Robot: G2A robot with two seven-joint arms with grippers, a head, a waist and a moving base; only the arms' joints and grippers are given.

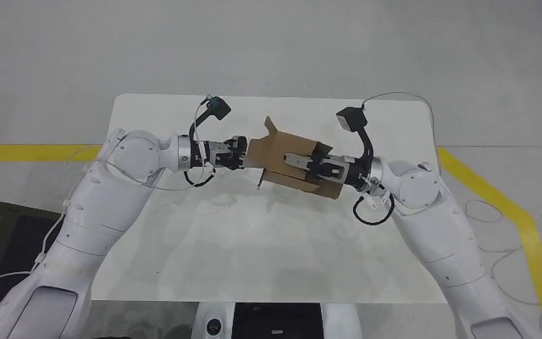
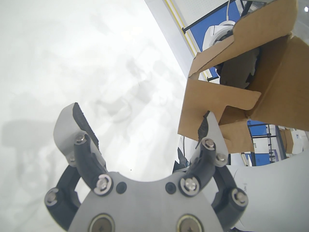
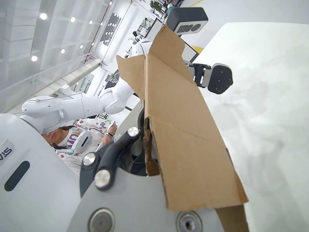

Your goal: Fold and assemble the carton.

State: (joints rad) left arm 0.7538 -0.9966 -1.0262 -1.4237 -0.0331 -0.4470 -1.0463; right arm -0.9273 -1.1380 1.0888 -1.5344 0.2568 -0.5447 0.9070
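Above the middle of the table [image 1: 254,254], your right gripper [image 1: 303,161] is clamped on the carton [image 1: 275,151], one finger lying over the top panel and the other tucked inside the box. The carton hangs clear of the tabletop, lying roughly level, its open end turned toward your other arm. The end flaps are splayed, not folded in, and one flap [image 1: 273,127] sticks out toward the far side of the table. Facing that open end, your left gripper [image 2: 142,112] is spread wide with nothing between its fingers. One fingertip [image 2: 209,124] sits right at the edge of the nearest flap [image 2: 205,97]; whether it touches, you can't tell from here. The other finger hangs out over bare table.
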